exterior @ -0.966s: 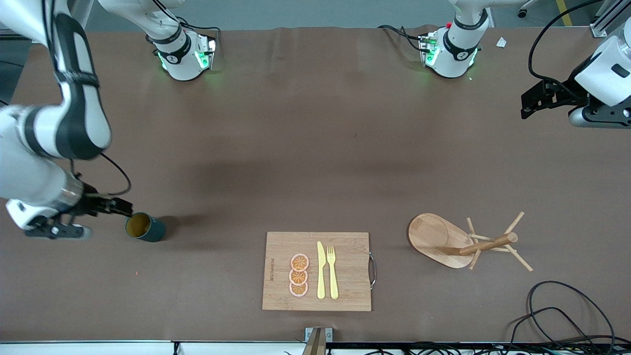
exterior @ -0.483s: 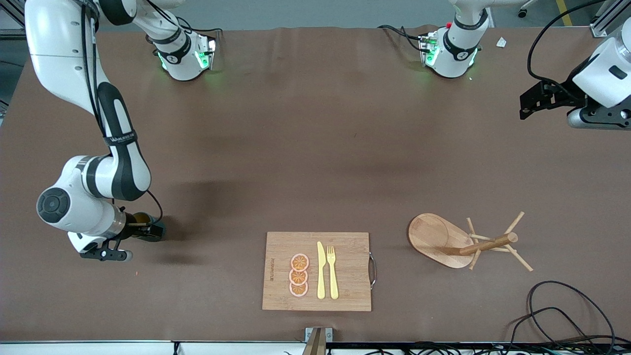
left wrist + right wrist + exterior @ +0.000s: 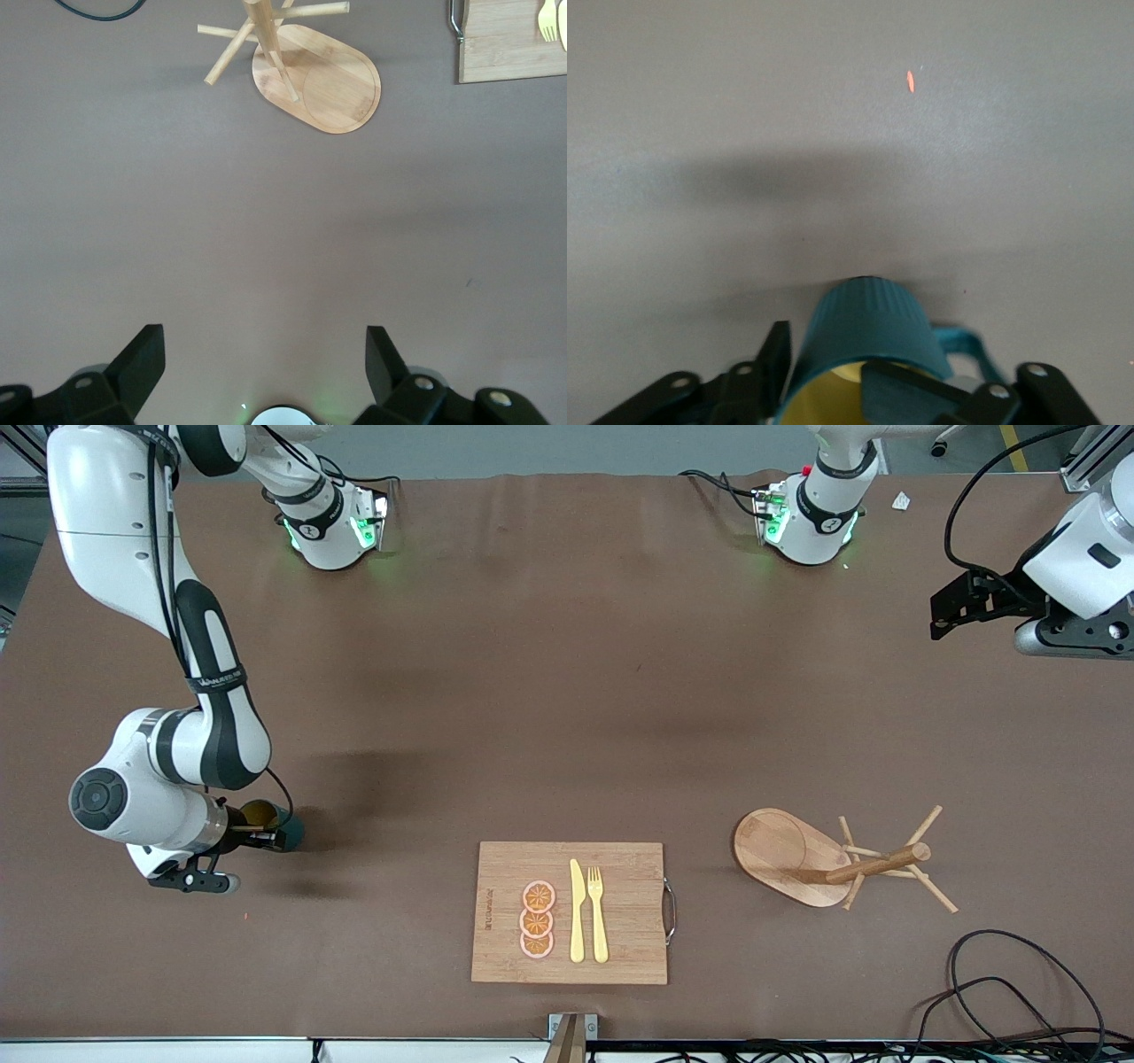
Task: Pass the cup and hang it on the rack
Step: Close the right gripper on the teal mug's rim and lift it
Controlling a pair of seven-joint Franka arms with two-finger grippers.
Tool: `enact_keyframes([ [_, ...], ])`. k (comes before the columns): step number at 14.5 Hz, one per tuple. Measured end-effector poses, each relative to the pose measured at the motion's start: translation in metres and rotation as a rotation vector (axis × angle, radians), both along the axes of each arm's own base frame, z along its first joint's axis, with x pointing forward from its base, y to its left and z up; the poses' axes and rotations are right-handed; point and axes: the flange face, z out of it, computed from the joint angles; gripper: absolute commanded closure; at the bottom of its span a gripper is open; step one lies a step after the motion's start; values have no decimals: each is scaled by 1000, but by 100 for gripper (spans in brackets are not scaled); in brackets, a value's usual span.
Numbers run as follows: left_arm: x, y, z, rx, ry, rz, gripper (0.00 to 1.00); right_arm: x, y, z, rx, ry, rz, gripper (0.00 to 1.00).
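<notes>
The small dark teal ribbed mug (image 3: 270, 828) with its yellowish-tan interior is standing upright on the brown counter (image 3: 567, 691) toward the right arm's end, its mouth facing the right gripper (image 3: 257, 833); nothing is showing inside it apart from a gripper finger. In the right wrist view the mug (image 3: 864, 341) is sitting between the jaws, one finger (image 3: 908, 398) reaching into the mouth and the other standing outside the wall, so the jaws are partly closed about the rim; whether they are already pressing the wall cannot be told. The small teal handle (image 3: 966, 345) is projecting from the mug's side.

The light wooden mug tree with an oval base, central post and thin angled pegs (image 3: 833, 859) is standing toward the left arm's end of the counter, well apart from the mug, with no mug on its pegs. Between them the rectangular bamboo cutting board (image 3: 571, 912) is carrying three orange slices (image 3: 537, 919), a yellow knife (image 3: 577, 911) and a yellow fork (image 3: 597, 912).

The left gripper (image 3: 952, 607) is waiting over bare counter at the left arm's end, its jaws standing wide open and holding nothing.
</notes>
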Motion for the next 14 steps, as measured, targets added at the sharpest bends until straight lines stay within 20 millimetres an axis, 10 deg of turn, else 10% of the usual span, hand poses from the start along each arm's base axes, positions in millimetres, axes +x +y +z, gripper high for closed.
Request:
enact_keyframes([
  [7, 0, 1, 0, 0, 0, 2, 0, -5, 24, 22, 24, 71, -47, 12],
  [14, 0, 1, 0, 0, 1, 1, 0, -21, 28, 18, 24, 144, -90, 25],
])
